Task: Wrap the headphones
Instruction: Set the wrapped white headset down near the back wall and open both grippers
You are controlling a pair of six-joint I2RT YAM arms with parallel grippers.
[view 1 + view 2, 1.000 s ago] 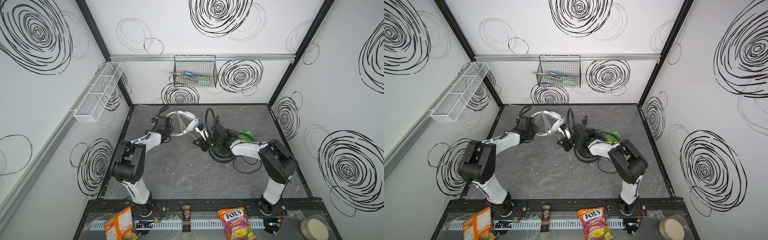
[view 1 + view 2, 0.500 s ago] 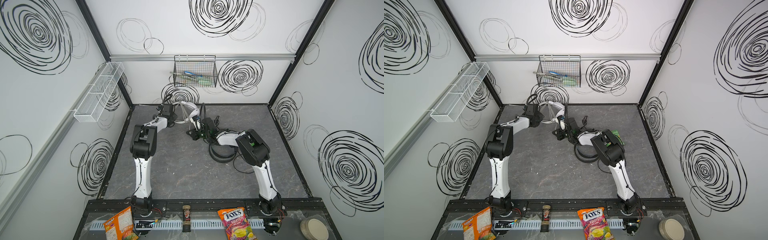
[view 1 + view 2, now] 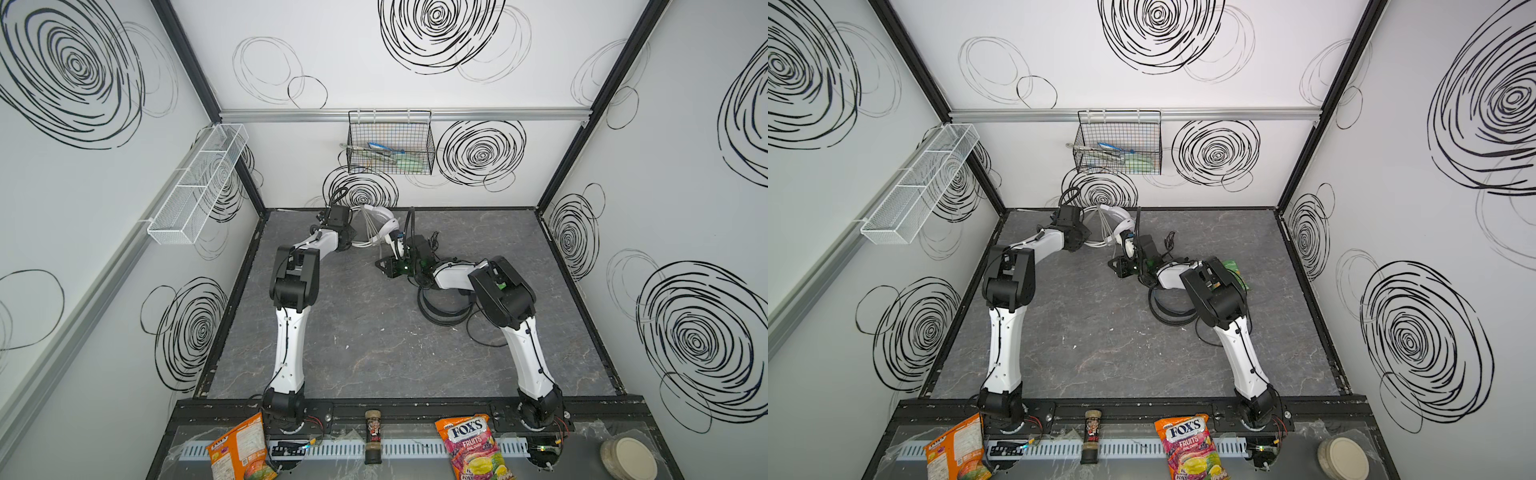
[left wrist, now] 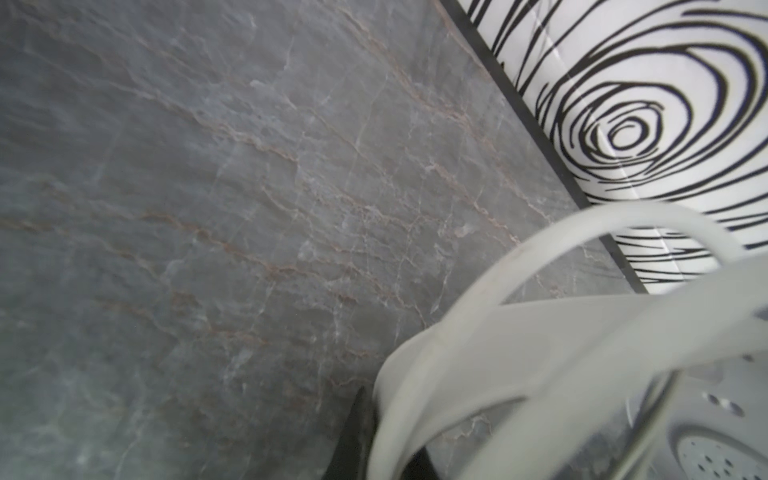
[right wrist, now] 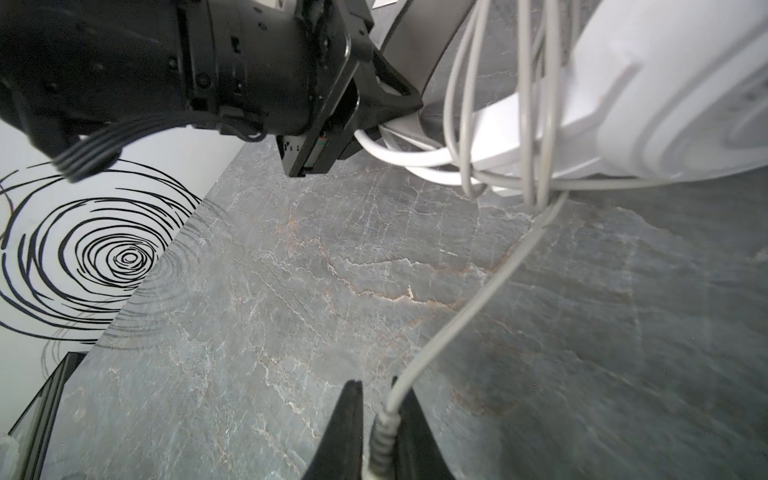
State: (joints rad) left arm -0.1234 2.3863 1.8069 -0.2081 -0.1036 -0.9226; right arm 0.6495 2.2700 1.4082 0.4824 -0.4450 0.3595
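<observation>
draping smooth white headset (image 5: 665, 104), thin cable (image 5: 485, 286) loops; marbled grey tabletop (image 5: 291, 332).

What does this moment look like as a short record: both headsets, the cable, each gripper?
white headphones: held on the table, near the back wall
white cable: several loops around the headband, tail running to the right gripper
left gripper: shut on the white headphones at the headband
right gripper: cable's plug end between the jaws, narrow gap on one side; grip unclear
black headphones: lying on the table under the right arm, cable loose beside them
</observation>
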